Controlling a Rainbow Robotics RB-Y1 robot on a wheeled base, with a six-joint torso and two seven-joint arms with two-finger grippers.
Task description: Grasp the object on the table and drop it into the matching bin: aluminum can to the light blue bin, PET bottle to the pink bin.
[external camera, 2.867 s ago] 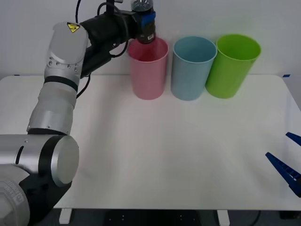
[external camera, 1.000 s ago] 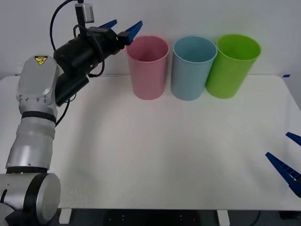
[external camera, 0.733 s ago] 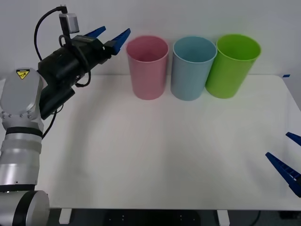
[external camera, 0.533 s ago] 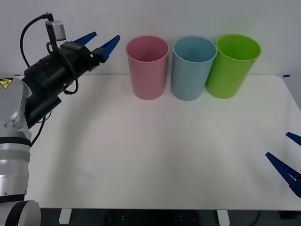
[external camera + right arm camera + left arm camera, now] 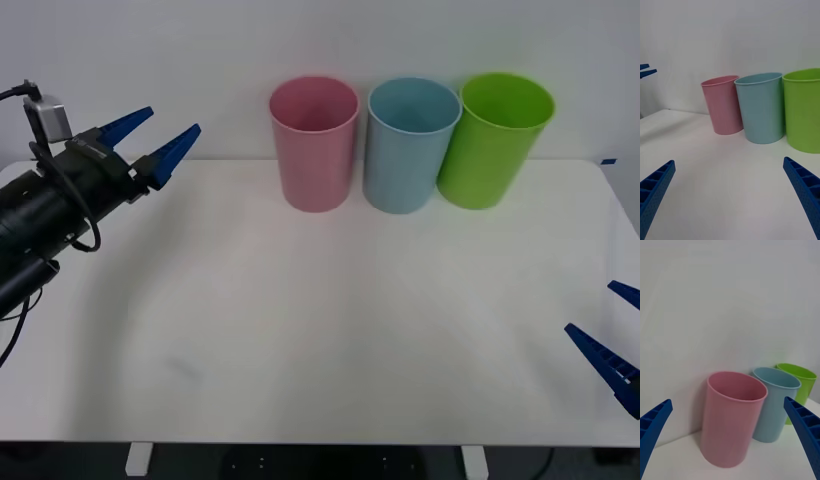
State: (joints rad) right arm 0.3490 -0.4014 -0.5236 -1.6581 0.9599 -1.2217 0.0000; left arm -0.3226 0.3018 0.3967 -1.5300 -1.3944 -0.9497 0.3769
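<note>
The pink bin [image 5: 314, 143] stands at the back of the white table [image 5: 350, 330], with the light blue bin [image 5: 410, 143] next to it on its right. My left gripper [image 5: 172, 120] is open and holds nothing; it hovers over the table's back left, well left of the pink bin, pointing towards it. In the left wrist view the pink bin [image 5: 733, 416] and light blue bin [image 5: 773, 405] stand ahead between the spread fingers. My right gripper [image 5: 590, 307] waits open at the table's front right edge. The PET bottle is out of view.
A green bin [image 5: 495, 138] stands right of the light blue bin, close beside it. The right wrist view shows all three, pink bin [image 5: 724, 105], light blue bin [image 5: 762, 107] and green bin [image 5: 803, 108], in a row against the white wall.
The left gripper held the bottle over the pink bin, then showed open and without it. It has since drawn back leftward, away from the bins. The right arm stayed still.
</note>
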